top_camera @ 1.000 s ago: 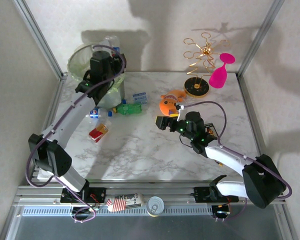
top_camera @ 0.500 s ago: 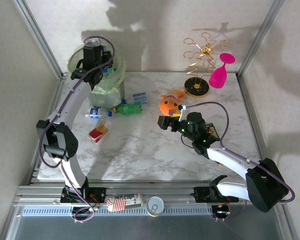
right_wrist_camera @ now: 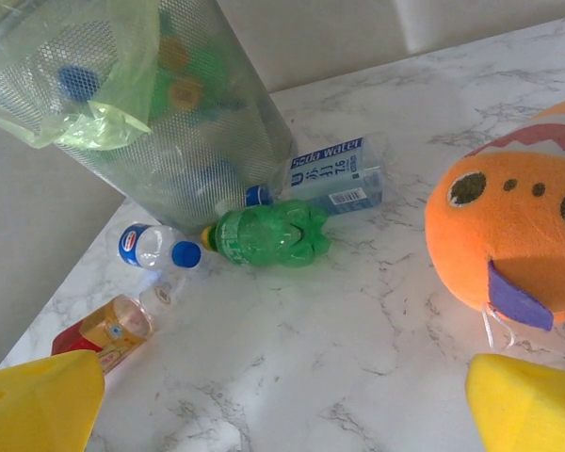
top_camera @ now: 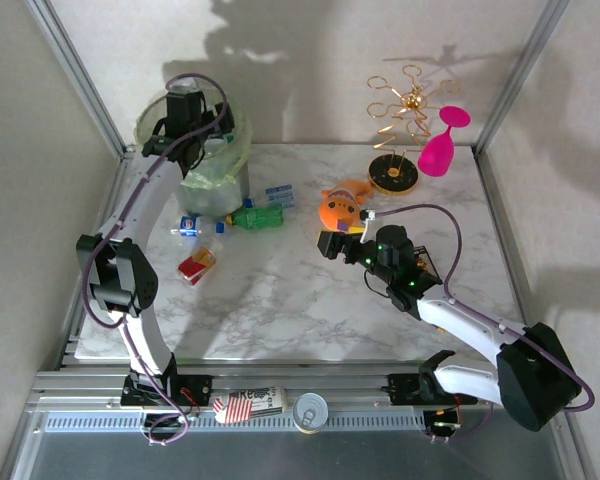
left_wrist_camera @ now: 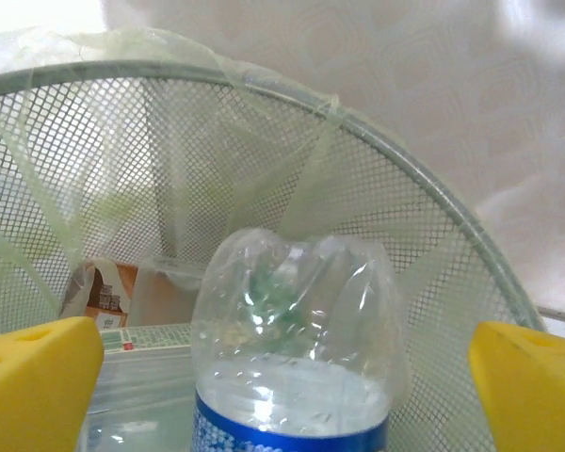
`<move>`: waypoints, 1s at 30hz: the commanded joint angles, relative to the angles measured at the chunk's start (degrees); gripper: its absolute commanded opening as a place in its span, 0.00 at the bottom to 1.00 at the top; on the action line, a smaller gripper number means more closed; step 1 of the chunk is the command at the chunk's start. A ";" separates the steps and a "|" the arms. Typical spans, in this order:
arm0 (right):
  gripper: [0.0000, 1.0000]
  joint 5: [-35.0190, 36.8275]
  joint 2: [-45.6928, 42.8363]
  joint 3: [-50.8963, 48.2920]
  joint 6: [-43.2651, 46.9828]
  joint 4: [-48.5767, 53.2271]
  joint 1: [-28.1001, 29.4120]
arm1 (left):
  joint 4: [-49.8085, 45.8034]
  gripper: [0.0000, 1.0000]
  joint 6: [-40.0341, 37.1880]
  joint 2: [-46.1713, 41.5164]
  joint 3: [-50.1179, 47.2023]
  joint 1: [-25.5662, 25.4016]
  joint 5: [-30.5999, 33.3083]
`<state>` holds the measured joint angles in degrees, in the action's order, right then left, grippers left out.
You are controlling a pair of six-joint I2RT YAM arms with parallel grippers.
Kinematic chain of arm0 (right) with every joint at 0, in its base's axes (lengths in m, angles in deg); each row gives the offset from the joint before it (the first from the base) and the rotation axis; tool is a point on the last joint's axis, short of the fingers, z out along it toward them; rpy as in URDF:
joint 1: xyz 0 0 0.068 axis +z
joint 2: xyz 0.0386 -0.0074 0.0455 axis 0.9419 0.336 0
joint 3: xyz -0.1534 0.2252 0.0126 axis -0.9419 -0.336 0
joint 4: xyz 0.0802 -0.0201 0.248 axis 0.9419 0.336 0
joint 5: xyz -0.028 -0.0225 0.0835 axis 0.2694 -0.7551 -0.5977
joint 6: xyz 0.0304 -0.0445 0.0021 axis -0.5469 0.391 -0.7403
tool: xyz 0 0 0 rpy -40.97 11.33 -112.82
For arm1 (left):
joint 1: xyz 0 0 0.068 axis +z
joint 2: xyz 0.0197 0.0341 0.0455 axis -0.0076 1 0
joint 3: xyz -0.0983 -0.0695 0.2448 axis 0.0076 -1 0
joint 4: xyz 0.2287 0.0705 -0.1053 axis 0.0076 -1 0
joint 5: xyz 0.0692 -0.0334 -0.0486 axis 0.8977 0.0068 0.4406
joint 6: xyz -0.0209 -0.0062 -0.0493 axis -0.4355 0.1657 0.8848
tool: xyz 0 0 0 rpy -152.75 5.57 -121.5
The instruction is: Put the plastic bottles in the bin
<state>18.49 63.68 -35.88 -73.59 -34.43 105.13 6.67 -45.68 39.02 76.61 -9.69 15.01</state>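
1. The bin [top_camera: 212,172] stands at the bench's [top_camera: 280,300] far left corner, a mesh basket lined with a pale green bag. Through its wall the right wrist view shows bottles inside [right_wrist_camera: 75,82], with blue caps and green bodies.
2. The left pincer [top_camera: 185,108] hangs over the bin's mouth. Its yellow fingers [left_wrist_camera: 38,377] are spread wide, with a gap on either side of a clear bottle [left_wrist_camera: 297,311]. This bottle is within the rim, base towards the camera, and its blue label cannot be read.
3. On the bench just beside the bin's foot lies a small blue-capped bottle [right_wrist_camera: 151,247]; its red-and-blue label is too small to read.
4. Nearer the front edge lies a red-labelled bottle [right_wrist_camera: 108,330], writing illegible.
5. A green bottle [right_wrist_camera: 264,235] lies right of the bin.
6. Touching it, a blue-labelled bottle [right_wrist_camera: 334,179] shows the word "water" above East Asian characters.
7. An orange fish toy [top_camera: 340,208] sits mid-bench.
8. The right pincer [top_camera: 328,243] hovers beside the fish toy, fingers spread, holding nothing.
9. A gold wire stand [top_camera: 405,110] and a pink goblet [top_camera: 442,140] occupy the far right corner.
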 commanded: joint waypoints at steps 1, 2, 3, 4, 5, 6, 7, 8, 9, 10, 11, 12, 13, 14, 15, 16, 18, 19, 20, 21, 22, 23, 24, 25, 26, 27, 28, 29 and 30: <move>0.99 0.32 0.10 -0.37 0.21 -1.19 0.39 | -0.46 1.00 0.72 -3.20 2.00 0.05 -0.99; 0.99 0.05 0.52 -0.31 0.08 -1.54 0.39 | -0.43 1.00 0.88 -4.06 1.92 0.11 -1.21; 0.99 -0.05 0.79 -0.26 -0.02 -1.72 0.39 | -0.34 1.00 1.06 -4.85 1.77 0.14 -1.37; 0.99 -0.24 1.22 -0.11 -0.17 -2.10 0.44 | -0.12 1.00 1.20 -5.89 1.27 0.10 -1.53; 0.99 -0.56 1.53 -0.08 -0.35 -2.39 0.39 | 0.37 0.99 1.44 -7.04 0.54 0.11 -1.66; 0.99 -0.81 1.84 0.01 -0.47 -2.71 0.39 | 0.94 0.99 1.59 -8.32 -0.42 0.12 -1.81; 0.99 -1.16 2.19 0.16 -0.64 -2.90 0.39 | 1.67 1.00 1.80 -9.94 -1.86 0.12 -1.84; 0.99 -1.55 2.61 0.40 -0.73 -3.17 0.39 | 2.75 1.00 2.15 -11.66 -3.60 0.12 -1.75; 0.99 -1.91 2.90 0.50 -0.83 -3.33 0.39 | 3.70 1.00 2.46 -13.30 -5.37 0.12 -1.65; 0.99 -2.15 3.28 0.70 -0.92 -3.50 0.40 | 4.94 0.99 2.81 -15.18 -7.71 0.13 -1.59; 0.99 -2.46 3.69 0.89 -0.93 -3.61 0.41 | 6.37 1.00 3.18 -17.30 -10.37 0.16 -1.44; 0.99 -2.59 4.01 0.99 -1.00 -3.74 0.46 | 7.53 1.00 3.60 -19.18 -12.81 0.24 -1.20; 0.99 -2.74 4.44 1.21 -1.02 -3.87 0.39 | 8.93 1.00 4.08 -21.26 -15.79 0.36 -0.87; 0.99 -2.88 4.85 1.44 -1.02 -3.95 0.40 | 10.10 1.00 4.61 -23.11 -18.43 0.54 -0.67; 0.99 -3.12 5.45 1.76 -0.95 -3.97 0.42 | 11.33 0.99 5.48 -25.30 -21.68 0.89 -0.46; 0.99 -3.49 6.09 2.23 -0.93 -4.06 0.46 | 12.80 1.00 6.53 -27.47 -25.25 1.26 -0.28; 0.99 -4.28 7.43 3.28 -0.76 -4.02 0.40 | 15.89 0.99 8.65 -31.68 -32.67 2.14 -0.01; 0.99 -4.92 8.14 3.86 -0.67 -4.10 0.41 | 17.53 1.00 9.67 -33.89 -36.69 2.73 0.27; 0.99 -5.46 9.02 4.39 -0.66 -4.15 0.39 | 18.75 1.00 10.86 -35.62 -40.01 3.30 0.39; 0.99 -6.04 9.84 5.04 -0.66 -4.19 0.39 | 20.05 1.00 12.13 -37.45 -43.70 4.06 0.63; 0.99 -6.62 10.86 5.89 -0.66 -4.24 0.39 | 21.25 0.99 13.34 -39.05 -47.19 4.90 0.53; 0.99 -7.22 11.67 6.51 -0.64 -4.22 0.39 | 22.09 1.00 14.39 -40.25 -49.94 5.63 0.44; 0.99 -7.94 12.70 7.27 -0.66 -4.23 0.39 | 23.15 0.99 15.68 -41.41 -52.95 6.42 0.30; 0.99 -8.77 13.69 8.05 -0.81 -4.32 0.40 | 24.24 1.00 17.00 -42.32 -55.93 7.05 0.03; 0.99 -9.58 14.54 8.64 -0.99 -4.49 0.44 | 25.25 1.00 18.03 -42.88 -58.35 7.58 -0.19; 0.99 -10.70 15.62 9.30 -1.23 -4.72 0.42 | 26.12 1.00 19.06 -43.34 -60.90 8.08 -0.39; 0.99 -11.70 16.68 10.00 -1.53 -4.89 0.49 | 26.86 0.99 19.98 -43.62 -63.23 8.33 -0.15; 0.99 -12.48 17.47 10.45 -1.84 -5.06 0.48 | 27.65 1.00 20.45 -43.71 -65.09 8.49 -0.01; 0.99 -13.12 18.32 10.87 -2.15 -5.27 0.63 | 28.47 1.00 21.13 -43.88 -67.21 8.61 0.32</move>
<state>9.07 80.13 -27.18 -74.60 -37.62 105.15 29.60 -28.74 -3.25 12.92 -1.63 14.44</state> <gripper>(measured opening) 0.988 0.995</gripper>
